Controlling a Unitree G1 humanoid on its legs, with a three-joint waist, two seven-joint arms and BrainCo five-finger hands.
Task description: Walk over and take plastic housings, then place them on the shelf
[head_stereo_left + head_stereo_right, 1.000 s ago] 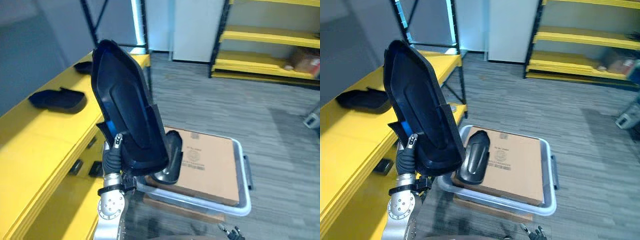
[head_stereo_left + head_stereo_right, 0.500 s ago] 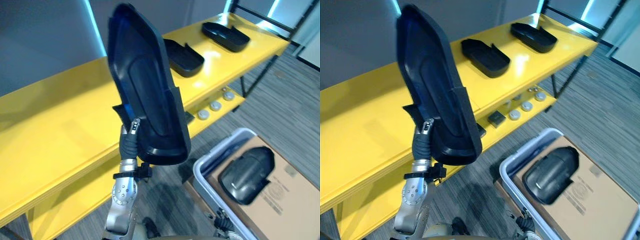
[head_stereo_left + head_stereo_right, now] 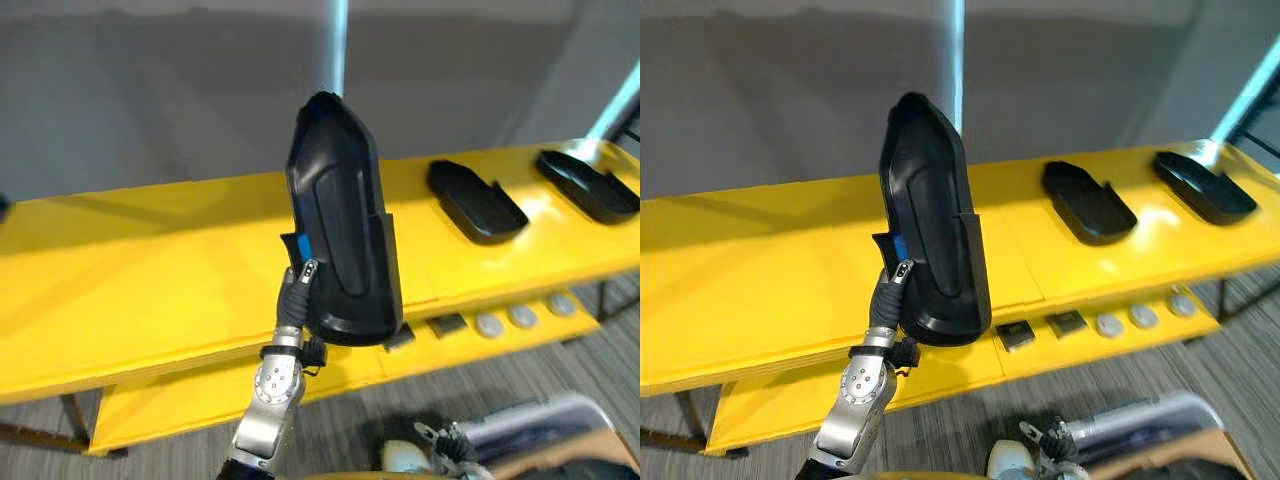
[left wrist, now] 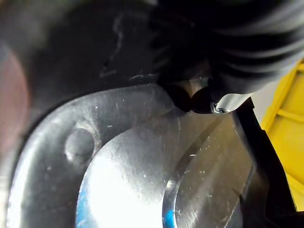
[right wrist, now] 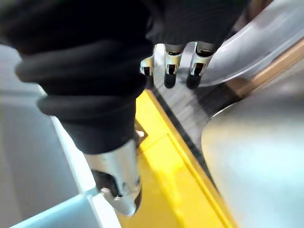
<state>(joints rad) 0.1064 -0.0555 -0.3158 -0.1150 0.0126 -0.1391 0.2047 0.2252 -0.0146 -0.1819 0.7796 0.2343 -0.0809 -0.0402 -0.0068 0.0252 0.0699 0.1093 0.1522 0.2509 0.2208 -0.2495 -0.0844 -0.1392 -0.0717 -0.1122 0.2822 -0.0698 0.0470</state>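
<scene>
Plastic housing (image 3: 345, 240) stands upright over the yellow shelf (image 3: 130, 290), at one o'clock from the left hand (image 3: 297, 290), which clutches its lower edge. Right hand (image 5: 175, 64) hangs slack and empty at five o'clock.

Black plastic housing (image 3: 345, 240) upright before yellow shelf (image 3: 150, 270), two more housings (image 3: 475, 200) flat on top.

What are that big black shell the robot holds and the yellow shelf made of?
The black housing looks like moulded plastic, semi-gloss: smooth contours, soft highlights, fine scratches up close. The shelf looks like glossy painted board or metal, with bright reflections; I cannot tell which.
</scene>
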